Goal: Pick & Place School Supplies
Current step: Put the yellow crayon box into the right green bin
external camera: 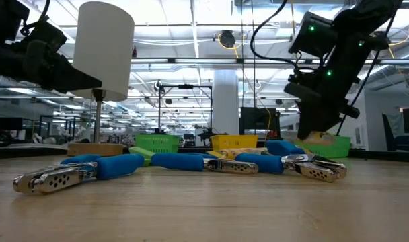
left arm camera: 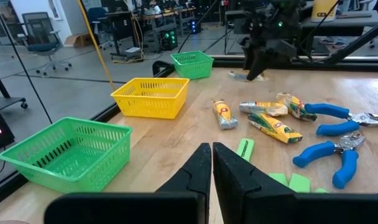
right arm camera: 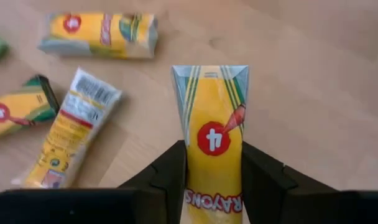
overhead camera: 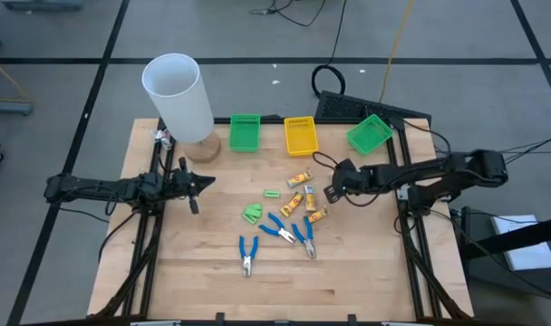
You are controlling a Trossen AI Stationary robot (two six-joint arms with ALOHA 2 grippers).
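The right gripper [right arm camera: 211,180] has its two dark fingers [right arm camera: 170,174] clamped on a yellow crayon pack [right arm camera: 212,134], the pack standing up out of the jaws in the middle of the right wrist frame. In the high view that gripper [overhead camera: 333,193] sits right of centre, just right of the pile. Whether the pack is off the wood, I cannot tell.

Around it in the right wrist frame, three more crayon packs lie on the table [right arm camera: 313,74]: one [right arm camera: 99,34] at upper left, one [right arm camera: 74,130] tilted at centre left, one [right arm camera: 15,115] at the left edge.

In the centre of the high view, the other supplies are scattered: crayon packs [overhead camera: 300,177], light-green pieces [overhead camera: 252,214], and three blue pliers [overhead camera: 247,254], [overhead camera: 278,227], [overhead camera: 306,240] below them.

The left gripper [left arm camera: 211,163] has its fingers pressed together on nothing, low in the left wrist frame; in the high view it [overhead camera: 196,186] hangs at centre left, well apart from the pile.

Now the bins, along the top of the table in the high view: a green bin [overhead camera: 245,132], a yellow bin [overhead camera: 300,136], and a second green bin [overhead camera: 369,134] tilted at upper right. In the left wrist frame the near green one [left arm camera: 68,152] and the yellow one [left arm camera: 150,98] show bare slotted floors; the far one [left arm camera: 193,64] is too distant to judge.

A tall white cylinder [overhead camera: 178,98] stands at upper left on a wooden base [overhead camera: 203,147].
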